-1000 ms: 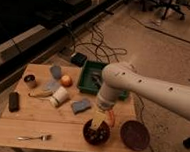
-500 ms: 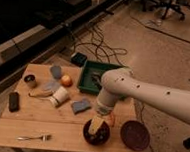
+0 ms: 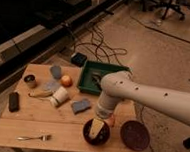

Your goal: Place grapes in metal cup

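Pincer (image 3: 96, 128) is above the dark bowl (image 3: 85, 132), near-centre on the counter (image 3: 14, 123), with the white arm (image 3: 152, 98) reaching in from the right. Apart or clamped: cannot tell, the pincer reads only as a pale wedge. The grapes (image 3: 103, 137) are judged to be the dark mass in that bowl, below the pincer; berries and bowl are hard to separate. The metal cup (image 3: 30, 80) stands upright at the far left, well apart from the bowl.

Step in hand, as judged: taking hold of the cluster.
- Grip the bulk or the stem, not a single berry, and gently, since berries likely crush or drop off.
- Lift straight up clear of the bowl rim before going left.
- The route passes over the white paper cup (image 3: 60, 96), lying on its side, and near the orange-red fruit (image 3: 66, 80), so carry high.
- The cup mouth looks small, so centre over it and lower before letting go, or it could tip.

Counts:
- one grape cluster
- one metal cup
- one paper cup
- one orange-red fruit
- one dark bowl
- one dark round plate (image 3: 134, 135), near right
- one green tray (image 3: 88, 76), far side
- one fork (image 3: 33, 136)
- one blue-grey sponge (image 3: 81, 106)
- one black block (image 3: 13, 101)
- one grey-blue dish (image 3: 56, 71)
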`<action>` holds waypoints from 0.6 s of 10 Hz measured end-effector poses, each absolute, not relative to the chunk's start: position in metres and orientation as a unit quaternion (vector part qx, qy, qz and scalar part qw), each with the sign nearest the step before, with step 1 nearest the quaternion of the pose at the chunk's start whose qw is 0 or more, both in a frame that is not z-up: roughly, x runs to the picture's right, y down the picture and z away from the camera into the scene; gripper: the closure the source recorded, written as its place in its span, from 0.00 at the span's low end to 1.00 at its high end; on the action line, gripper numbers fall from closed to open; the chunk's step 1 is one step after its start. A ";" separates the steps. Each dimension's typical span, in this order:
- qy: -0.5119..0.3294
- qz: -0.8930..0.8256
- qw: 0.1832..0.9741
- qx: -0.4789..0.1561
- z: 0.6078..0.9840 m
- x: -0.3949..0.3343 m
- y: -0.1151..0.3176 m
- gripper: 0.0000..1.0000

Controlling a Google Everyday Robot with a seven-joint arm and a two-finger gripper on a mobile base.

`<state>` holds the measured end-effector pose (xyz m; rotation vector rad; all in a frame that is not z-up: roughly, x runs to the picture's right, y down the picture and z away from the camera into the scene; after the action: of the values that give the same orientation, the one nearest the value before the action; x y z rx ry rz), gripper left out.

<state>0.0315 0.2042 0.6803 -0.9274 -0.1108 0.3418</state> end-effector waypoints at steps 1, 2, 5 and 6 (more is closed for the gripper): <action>-0.047 0.167 0.875 -0.451 0.683 0.034 0.209 0.20; -0.041 0.169 0.872 -0.458 0.687 0.035 0.215 0.20; -0.027 0.185 0.859 -0.476 0.699 0.041 0.229 0.20; -0.020 0.189 0.856 -0.481 0.704 0.042 0.234 0.20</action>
<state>0.0418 0.2342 0.7044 -1.0104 -0.0420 0.3977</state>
